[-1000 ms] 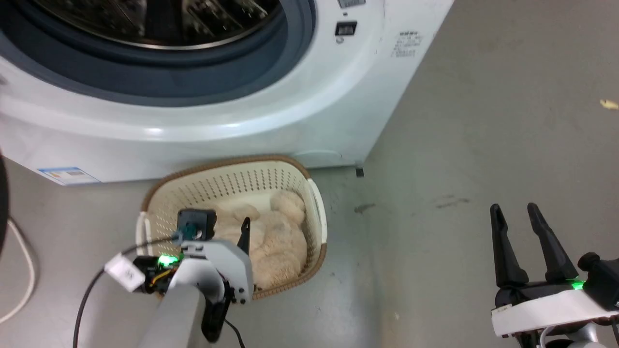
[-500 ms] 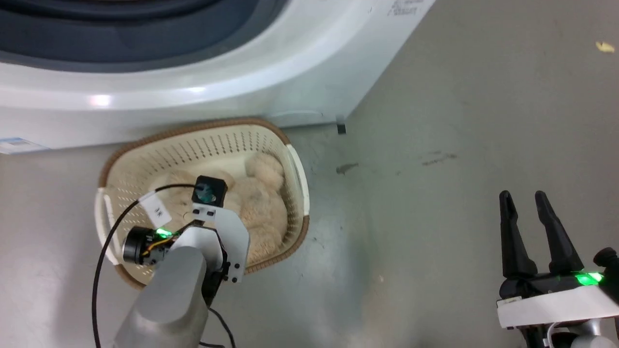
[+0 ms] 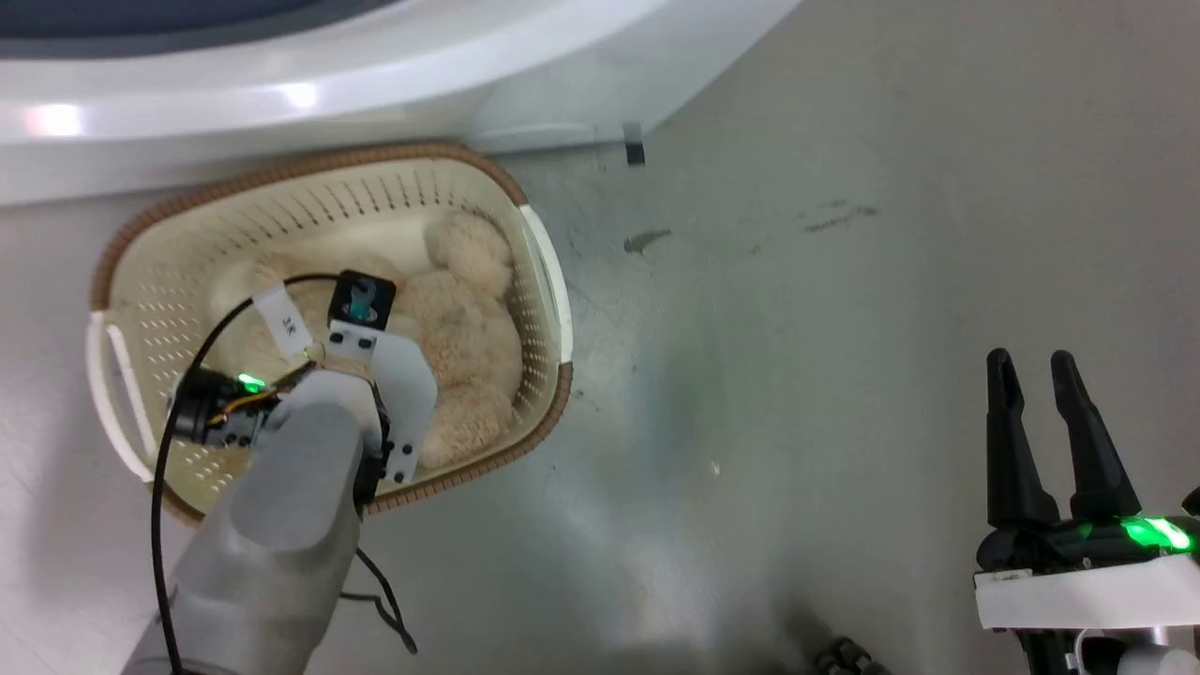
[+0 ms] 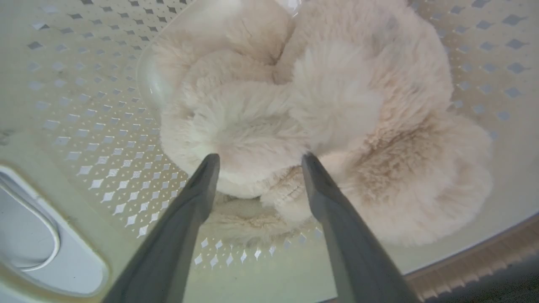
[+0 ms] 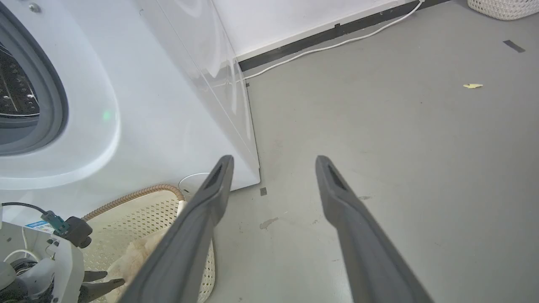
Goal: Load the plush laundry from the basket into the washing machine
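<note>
Down inside the basket (image 3: pixel 178 281), the left hand (image 4: pixel 260 156) hangs spread just above the plush laundry (image 4: pixel 337 97), so a shallow pinch on loose fur may slip or drag the light basket along.

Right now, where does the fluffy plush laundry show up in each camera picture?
Head view: plush laundry at left of centre, inside the basket, partly behind the left arm.
Left wrist view: plush laundry across the middle, just beyond the open left pincer.
Right wrist view: plush laundry at the lower left corner.
Shared landmark: the basket's brown rim, in all three.
</note>
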You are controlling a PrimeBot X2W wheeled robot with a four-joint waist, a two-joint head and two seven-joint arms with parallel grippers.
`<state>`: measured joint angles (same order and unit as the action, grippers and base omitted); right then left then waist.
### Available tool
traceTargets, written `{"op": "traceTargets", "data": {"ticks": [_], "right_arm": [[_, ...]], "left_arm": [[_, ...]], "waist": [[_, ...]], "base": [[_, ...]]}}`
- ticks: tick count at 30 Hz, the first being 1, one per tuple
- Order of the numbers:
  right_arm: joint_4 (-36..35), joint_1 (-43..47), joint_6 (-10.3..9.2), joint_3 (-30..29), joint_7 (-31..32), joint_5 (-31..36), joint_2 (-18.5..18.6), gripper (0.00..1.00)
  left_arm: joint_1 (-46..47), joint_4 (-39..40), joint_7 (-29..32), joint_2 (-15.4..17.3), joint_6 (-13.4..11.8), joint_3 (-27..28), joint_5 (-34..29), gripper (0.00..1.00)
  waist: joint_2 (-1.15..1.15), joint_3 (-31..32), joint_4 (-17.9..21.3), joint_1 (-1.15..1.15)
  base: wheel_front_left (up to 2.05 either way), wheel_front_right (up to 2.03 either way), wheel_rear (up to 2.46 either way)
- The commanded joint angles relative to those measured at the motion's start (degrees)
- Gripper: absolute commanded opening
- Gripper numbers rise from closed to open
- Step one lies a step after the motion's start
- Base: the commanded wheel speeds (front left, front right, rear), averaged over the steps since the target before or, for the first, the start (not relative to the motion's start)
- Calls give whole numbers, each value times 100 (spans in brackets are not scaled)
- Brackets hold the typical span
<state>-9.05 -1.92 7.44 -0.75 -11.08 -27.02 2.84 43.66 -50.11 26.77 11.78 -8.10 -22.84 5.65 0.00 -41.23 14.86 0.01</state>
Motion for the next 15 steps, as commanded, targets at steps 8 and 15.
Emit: {"op": "traceTargets", "data": {"ticks": [8,15], "right_arm": [[-161,-106,4,92,-135,-305,3,100],[-242,-171,4,157,-219,-531,3,100]], "left_arm": [[550,-232,209,180,-374,-274,-2,100],[826,-396,485,295,-473,-453,110,100]], "waist": [[0,-569,119,-1],[0,-880,255,-1]], "base": [[0,0,0],[0,0,0]]}}
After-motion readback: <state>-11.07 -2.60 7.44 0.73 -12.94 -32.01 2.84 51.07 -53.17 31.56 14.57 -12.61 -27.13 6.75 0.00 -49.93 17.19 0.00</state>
